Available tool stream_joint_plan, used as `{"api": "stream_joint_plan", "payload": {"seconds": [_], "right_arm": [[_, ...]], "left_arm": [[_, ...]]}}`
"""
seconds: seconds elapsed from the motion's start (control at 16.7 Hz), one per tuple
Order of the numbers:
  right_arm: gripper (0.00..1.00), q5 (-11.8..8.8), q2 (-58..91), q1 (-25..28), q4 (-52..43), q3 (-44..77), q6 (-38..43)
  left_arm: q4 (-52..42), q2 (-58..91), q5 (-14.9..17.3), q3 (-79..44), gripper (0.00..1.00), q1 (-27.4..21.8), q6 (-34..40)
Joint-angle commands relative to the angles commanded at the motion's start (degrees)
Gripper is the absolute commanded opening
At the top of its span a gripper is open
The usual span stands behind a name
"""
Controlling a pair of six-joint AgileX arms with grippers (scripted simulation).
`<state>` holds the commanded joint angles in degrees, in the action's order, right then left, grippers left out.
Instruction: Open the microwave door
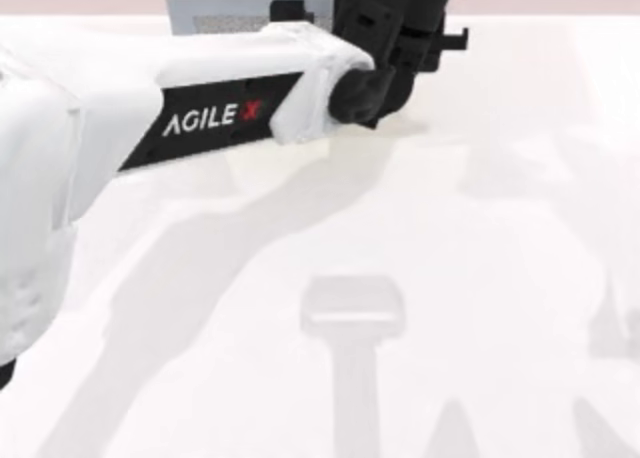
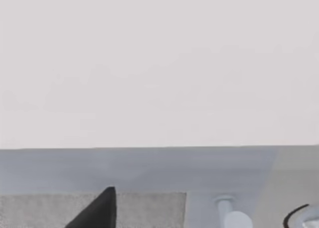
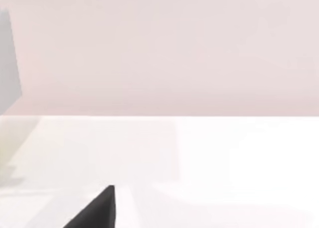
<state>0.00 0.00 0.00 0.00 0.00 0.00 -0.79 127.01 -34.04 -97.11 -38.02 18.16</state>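
From above, my left arm [image 1: 200, 113] reaches across to the microwave [image 1: 240, 8] at the table's [image 1: 480, 278] far edge, front facing me. Left wrist: mesh-window microwave door [image 2: 149, 208] very close, handle [image 2: 227, 213] beside it; grip unclear. Right wrist: bare table and wall, with the microwave's edge at far left.

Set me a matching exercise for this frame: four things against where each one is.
Things:
1. microwave
2. left end effector
3. right end effector
4. knob

Places:
A. over bare table, apart from the microwave
B. at the table's far edge, partly hidden by the left arm
C. on the microwave's front, next to the handle strip
D. up close against the microwave's front

Pairs: 1-B, 2-D, 3-A, 4-C
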Motion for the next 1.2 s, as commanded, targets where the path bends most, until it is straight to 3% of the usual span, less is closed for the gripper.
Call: {"api": "stream_joint_plan", "payload": {"seconds": [0.12,0.9,1.2], "right_arm": [[1.0,0.0,0.0,0.0,0.0,0.0,0.0],[1.0,0.0,0.0,0.0,0.0,0.0,0.0],[1.0,0.0,0.0,0.0,0.0,0.0,0.0]], "left_arm": [[0.0,0.0,0.0,0.0,1.0,0.0,0.0],[0.0,0.0,0.0,0.0,0.02,0.0,0.0],[0.0,0.0,0.0,0.0,0.0,0.0,0.0]]}}
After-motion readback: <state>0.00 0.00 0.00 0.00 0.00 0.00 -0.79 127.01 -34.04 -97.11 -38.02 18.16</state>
